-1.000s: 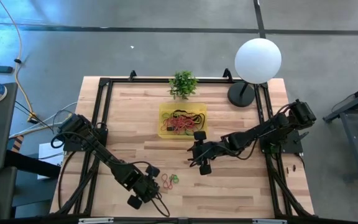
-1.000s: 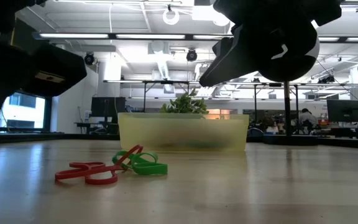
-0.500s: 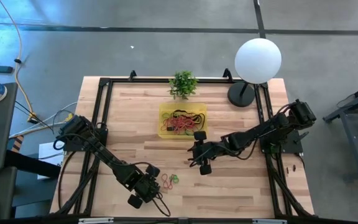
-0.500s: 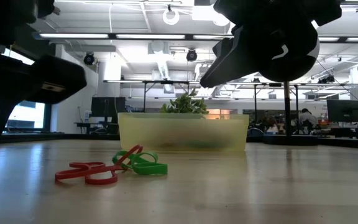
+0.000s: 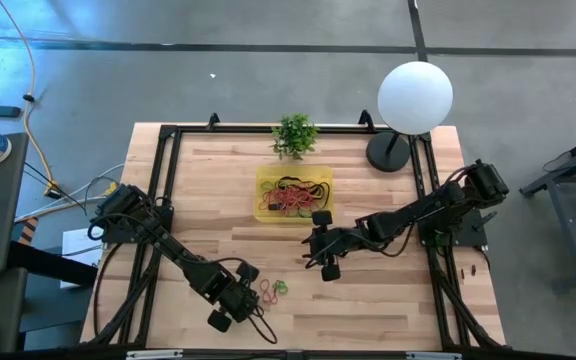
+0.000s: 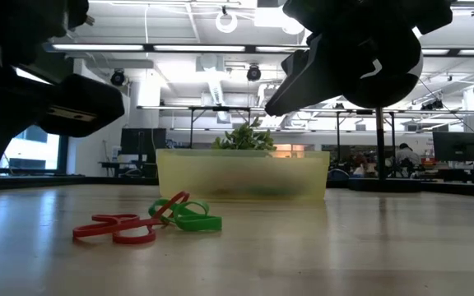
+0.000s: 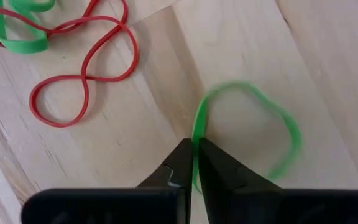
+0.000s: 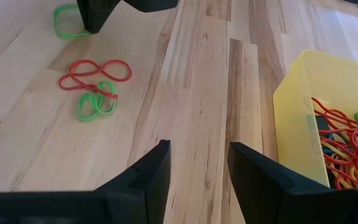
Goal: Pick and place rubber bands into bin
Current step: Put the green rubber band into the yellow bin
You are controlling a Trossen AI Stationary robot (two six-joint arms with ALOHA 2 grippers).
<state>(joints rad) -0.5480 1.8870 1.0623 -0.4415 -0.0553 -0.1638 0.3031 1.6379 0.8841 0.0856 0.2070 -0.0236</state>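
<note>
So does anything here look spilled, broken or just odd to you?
Nothing looks damaged. A few thin rubber bands, red and green, lie loose on the wooden table, apart from the translucent yellow plastic bin that holds the others. The left tool is pinching one green band.

Pale planked wood table point(image 5: 368, 300), translucent yellow plastic bin point(image 5: 265, 195), matt rubber bands point(image 8: 95, 74)
</note>
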